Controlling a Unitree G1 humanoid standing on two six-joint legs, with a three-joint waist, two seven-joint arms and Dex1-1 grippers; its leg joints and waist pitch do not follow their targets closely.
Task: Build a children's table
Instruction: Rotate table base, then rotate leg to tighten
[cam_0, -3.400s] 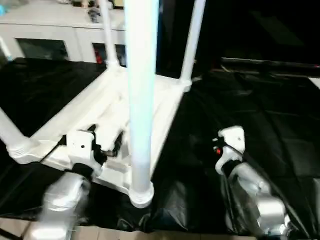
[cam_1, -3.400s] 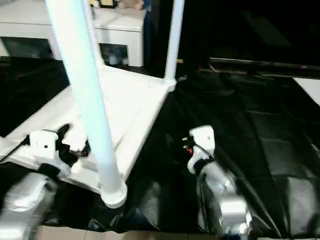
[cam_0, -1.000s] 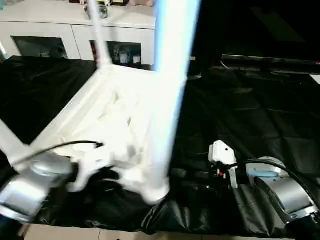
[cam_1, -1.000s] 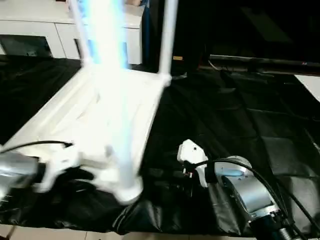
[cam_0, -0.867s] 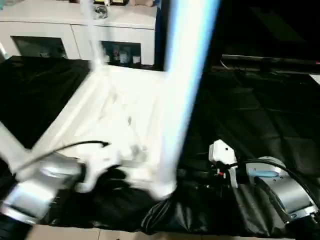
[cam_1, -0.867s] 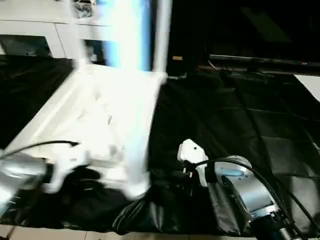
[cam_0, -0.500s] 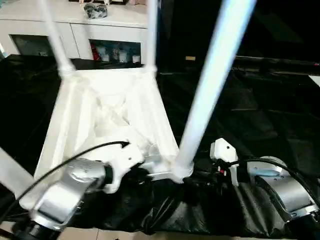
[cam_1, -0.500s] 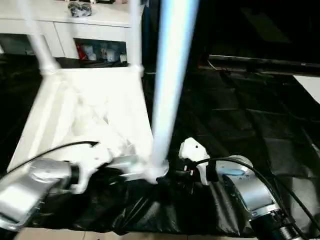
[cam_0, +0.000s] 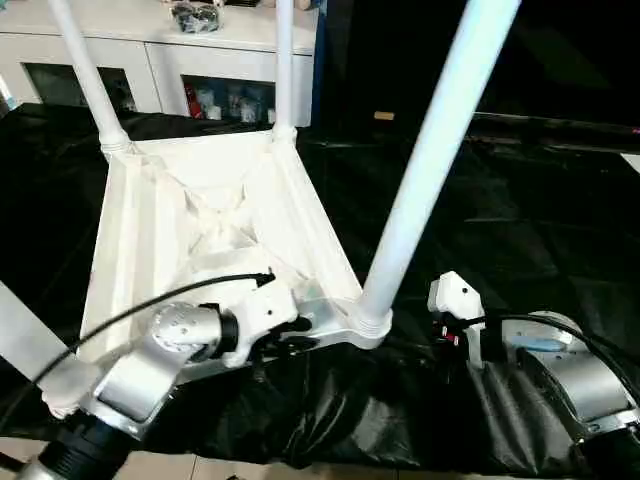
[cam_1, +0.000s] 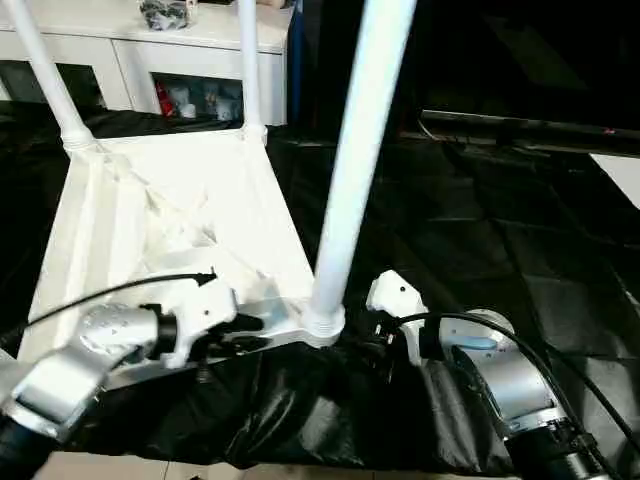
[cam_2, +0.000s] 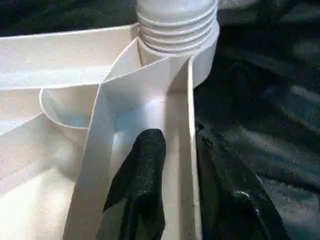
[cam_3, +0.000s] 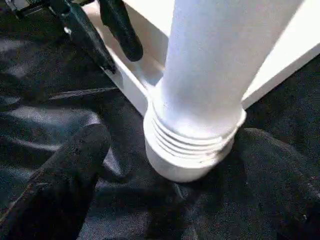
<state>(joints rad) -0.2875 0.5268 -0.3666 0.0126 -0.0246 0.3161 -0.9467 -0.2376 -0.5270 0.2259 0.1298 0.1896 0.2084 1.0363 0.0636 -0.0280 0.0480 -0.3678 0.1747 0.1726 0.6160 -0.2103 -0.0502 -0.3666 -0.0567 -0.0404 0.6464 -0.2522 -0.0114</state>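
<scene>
Lying upside-down, the children's table (cam_0: 200, 215) points its legs (cam_0: 430, 170) upward.

White children's table (cam_0: 200, 230); black table cover (cam_0: 520, 230); silver forearms (cam_0: 150, 370).

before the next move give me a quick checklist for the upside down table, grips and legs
1. Left gripper on the children's table: fingers straddle the near edge wall beside the corner socket, one inside, one outside. Ok.
2. Right gripper around the near leg: fingers sit either side of the leg's base, apart from it. Not gripping; not ok if a hold is wanted.
3. Near leg seated: its ribbed collar sits in the corner socket. Ok, though tightness cannot be told.
4. Two far legs upright in their sockets. Ok.
5. Fourth leg at the near left corner: its socket is hidden by the left arm. Cannot tell.
6. Black cover is bunched under the near edge. Not ok.
</scene>
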